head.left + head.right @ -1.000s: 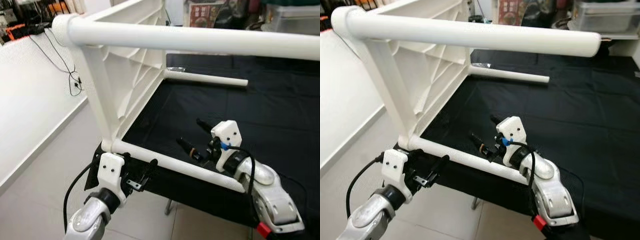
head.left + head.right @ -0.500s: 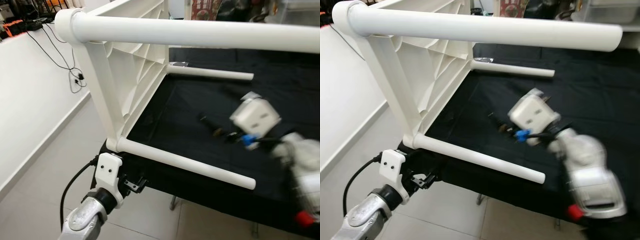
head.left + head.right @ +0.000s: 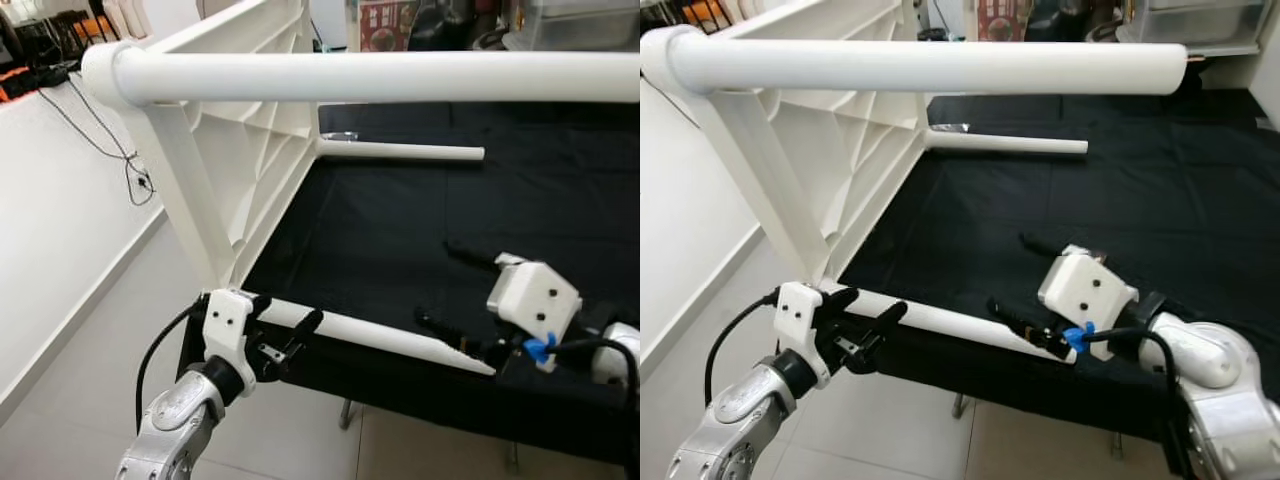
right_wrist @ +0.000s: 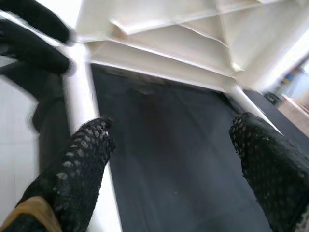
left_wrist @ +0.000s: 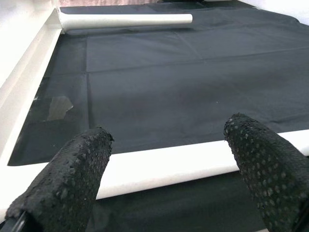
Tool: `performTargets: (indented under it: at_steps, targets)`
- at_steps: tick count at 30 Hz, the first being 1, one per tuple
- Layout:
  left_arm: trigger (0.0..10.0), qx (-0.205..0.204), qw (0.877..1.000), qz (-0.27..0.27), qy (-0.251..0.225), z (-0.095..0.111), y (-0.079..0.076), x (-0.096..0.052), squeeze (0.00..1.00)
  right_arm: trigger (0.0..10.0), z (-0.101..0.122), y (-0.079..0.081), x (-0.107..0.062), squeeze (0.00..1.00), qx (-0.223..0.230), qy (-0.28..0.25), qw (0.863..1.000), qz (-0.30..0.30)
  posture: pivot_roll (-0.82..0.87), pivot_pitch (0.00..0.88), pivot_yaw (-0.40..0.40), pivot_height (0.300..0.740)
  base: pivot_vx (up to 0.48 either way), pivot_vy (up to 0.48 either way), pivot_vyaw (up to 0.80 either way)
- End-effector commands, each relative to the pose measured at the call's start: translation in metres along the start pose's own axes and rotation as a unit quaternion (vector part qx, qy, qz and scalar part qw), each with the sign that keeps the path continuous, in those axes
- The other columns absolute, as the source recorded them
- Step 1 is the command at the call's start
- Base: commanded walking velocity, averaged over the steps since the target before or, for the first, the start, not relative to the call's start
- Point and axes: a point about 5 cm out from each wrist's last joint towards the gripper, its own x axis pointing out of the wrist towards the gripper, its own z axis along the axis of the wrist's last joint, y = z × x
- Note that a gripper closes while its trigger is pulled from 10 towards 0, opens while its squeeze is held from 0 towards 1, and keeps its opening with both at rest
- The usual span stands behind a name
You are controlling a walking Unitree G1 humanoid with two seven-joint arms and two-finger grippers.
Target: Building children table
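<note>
A white children's table [image 3: 250,130] lies on its side on a black-covered work table [image 3: 400,220], its top standing upright at the left and its legs pointing right. One leg [image 3: 380,75] runs across high up, another [image 3: 400,152] lies at the far side, and the near leg [image 3: 380,338] runs along the front edge. My left gripper [image 3: 288,310] is open around the base of the near leg, which crosses between its fingers [image 5: 72,169]. My right gripper [image 3: 435,282] is open just above that leg's free end, facing the table's ribbed underside [image 4: 159,43].
Pale floor tiles [image 3: 90,320] lie to the left beside a white ledge with black cables [image 3: 130,170]. A clear storage box [image 3: 1190,20] and clutter stand beyond the far edge. The black cloth stretches bare to the right of the legs.
My right gripper swung up and away from the near leg, then came back down at its free end. My left gripper stayed at the leg's base.
</note>
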Motion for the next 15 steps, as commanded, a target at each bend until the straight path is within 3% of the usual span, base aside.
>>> performTargets:
  at_steps: [1,7,15]
  targets:
    - [10.0,0.005,1.000,0.011,0.011,-0.004,0.004,-0.001,0.00,10.0,-0.008,0.004,0.005,0.00,0.006,0.012,1.000,-0.005,-0.10,0.098,0.093,0.740,0.000,0.390,0.00]
    - [10.0,0.028,0.999,0.012,0.030,-0.006,0.002,-0.005,0.00,10.0,-0.018,0.003,0.014,0.00,0.031,0.023,0.999,-0.027,-0.10,0.098,0.093,0.740,0.000,0.000,0.00]
    - [10.0,0.048,0.998,-0.026,0.034,-0.006,-0.006,-0.006,0.00,10.0,-0.022,0.006,0.018,0.00,0.039,0.032,0.998,-0.041,-0.09,0.102,0.088,0.740,0.000,0.461,0.00]
